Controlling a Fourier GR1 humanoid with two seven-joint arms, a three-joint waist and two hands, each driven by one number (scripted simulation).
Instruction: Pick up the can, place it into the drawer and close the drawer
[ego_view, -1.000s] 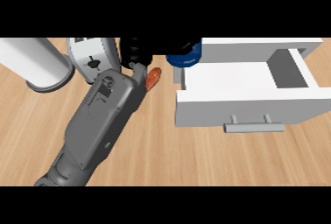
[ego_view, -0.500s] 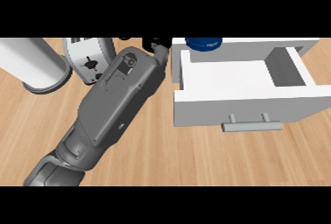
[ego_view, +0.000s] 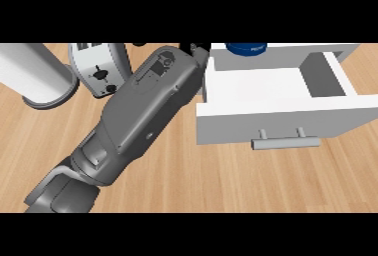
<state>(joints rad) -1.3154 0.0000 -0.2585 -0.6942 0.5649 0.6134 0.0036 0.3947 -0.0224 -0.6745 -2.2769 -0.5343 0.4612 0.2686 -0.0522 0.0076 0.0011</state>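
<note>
Head view: can (ego_view: 246, 48) sits at the open drawer's (ego_view: 275, 118) far edge; left hand (ego_view: 196, 49) is mostly hidden, grip unreadable; release and closing the drawer appear still to come.

A blue can (ego_view: 246, 48) shows at the open white drawer's (ego_view: 273, 112) back edge.

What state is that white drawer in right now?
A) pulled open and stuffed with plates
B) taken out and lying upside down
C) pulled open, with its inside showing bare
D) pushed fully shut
C: the white drawer stands pulled out from the counter's back, its pale floor showing bare, its grey handle facing the robot; the blue can shows only at the drawer's far edge.
</note>
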